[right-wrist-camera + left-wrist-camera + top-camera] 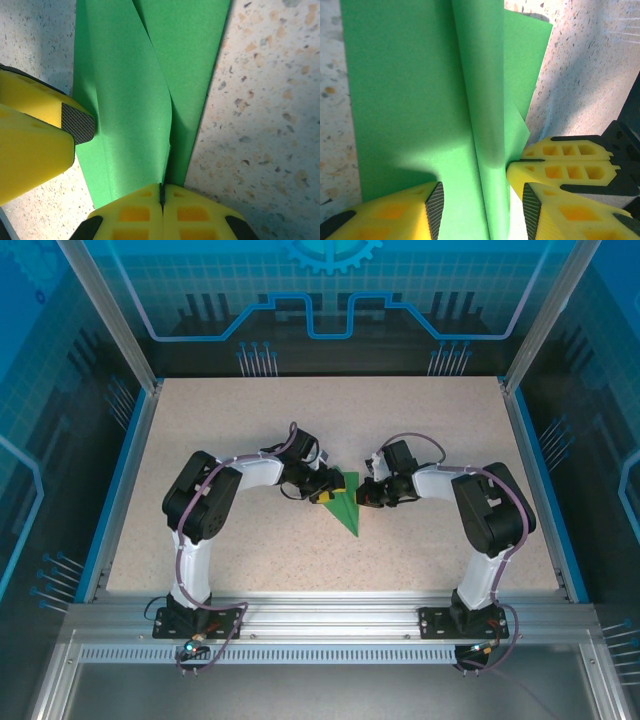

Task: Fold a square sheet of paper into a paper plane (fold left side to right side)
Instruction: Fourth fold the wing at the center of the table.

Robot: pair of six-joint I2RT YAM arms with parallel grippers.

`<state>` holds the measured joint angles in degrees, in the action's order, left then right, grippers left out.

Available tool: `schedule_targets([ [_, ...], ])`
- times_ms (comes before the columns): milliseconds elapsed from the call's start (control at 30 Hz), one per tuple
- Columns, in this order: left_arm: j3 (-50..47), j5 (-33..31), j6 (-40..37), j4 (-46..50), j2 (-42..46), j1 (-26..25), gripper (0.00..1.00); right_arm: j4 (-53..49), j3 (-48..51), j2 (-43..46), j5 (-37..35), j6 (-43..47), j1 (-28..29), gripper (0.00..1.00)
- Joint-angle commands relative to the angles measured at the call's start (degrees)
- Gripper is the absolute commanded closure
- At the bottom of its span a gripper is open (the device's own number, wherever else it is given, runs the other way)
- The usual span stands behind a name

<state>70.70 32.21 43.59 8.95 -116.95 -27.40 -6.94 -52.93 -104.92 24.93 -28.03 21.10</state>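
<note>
The sheet of paper (pixel 347 508) is bright green and folded into a narrow triangle with its point toward the near edge, lying mid-table. My left gripper (pixel 325 491) is at its left edge, my right gripper (pixel 366 491) at its right. In the left wrist view the left gripper (pixel 482 215) stands open, its pads either side of a raised lengthwise fold in the paper (pixel 410 100). In the right wrist view the right gripper (pixel 161 195) is shut, with the edge of a paper (pixel 130 100) flap running into the seam between its fingertips.
The speckled beige table (pixel 200 430) has a blue rim (pixel 120 490) and aluminium posts at the back corners. The two grippers nearly touch: the right one's yellow fingers (pixel 570 165) lie beside the left one's right pad.
</note>
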Motion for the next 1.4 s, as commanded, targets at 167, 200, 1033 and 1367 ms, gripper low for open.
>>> schedule_targets([
  [167, 0.1, -2.2, -0.9, 3.5, 0.9, -0.3, 0.49, -4.3, -0.5, -1.9, -2.9, 1.8, 1.0, 0.95],
  [200, 0.2, -2.4, -1.3, 3.6, 1.7, -0.3, 0.48, -4.5, -0.6, -2.1, -3.2, 1.9, 1.0, 0.96],
  [1033, 9.5, 2.7, -3.1, 5.0, -4.5, -2.6, 0.88, -7.7, -1.8, -3.2, -5.8, 2.9, 2.0, 0.96],
  [1367, 9.7, 0.1, -4.5, 8.0, -6.5, -2.7, 0.88, -9.3, -2.3, -3.4, -6.9, 3.6, 2.2, 0.96],
])
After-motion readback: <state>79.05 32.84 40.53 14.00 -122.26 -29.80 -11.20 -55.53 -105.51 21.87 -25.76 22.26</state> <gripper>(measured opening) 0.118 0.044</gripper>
